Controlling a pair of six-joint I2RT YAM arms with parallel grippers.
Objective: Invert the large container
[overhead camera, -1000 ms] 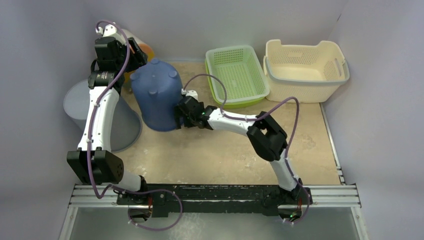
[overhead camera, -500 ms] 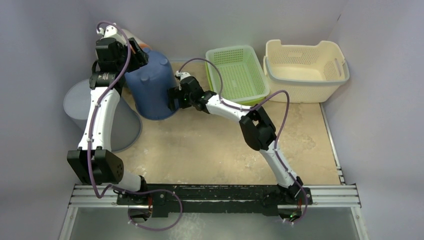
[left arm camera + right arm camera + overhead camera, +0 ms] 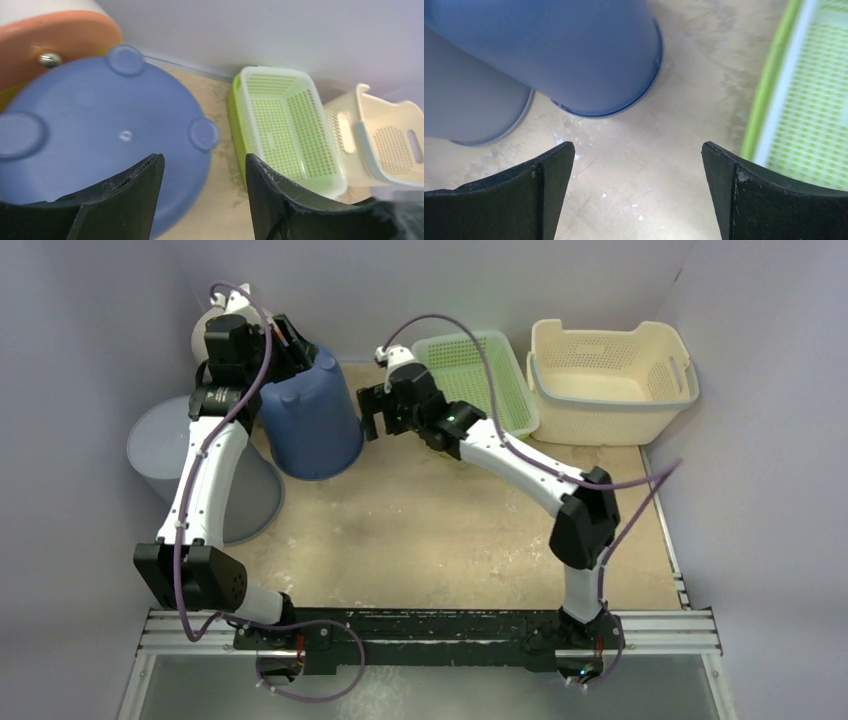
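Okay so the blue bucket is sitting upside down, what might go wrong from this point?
The left jaws hang open right over the blue bucket and its raised feet; lifting away carelessly might snag one and tip it. The bucket stands close beside the gray bucket, so a nudge may knock them together. The right jaws, open, sit between the blue bucket and the green basket; a wide swing might hit either.

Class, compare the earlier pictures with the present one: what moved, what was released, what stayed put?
The blue container went from tilted to standing rim-down, farther back and left. The right gripper drew away from its side and is open. The left gripper stays above its base, open. The grey container, green basket and cream basket stayed put.
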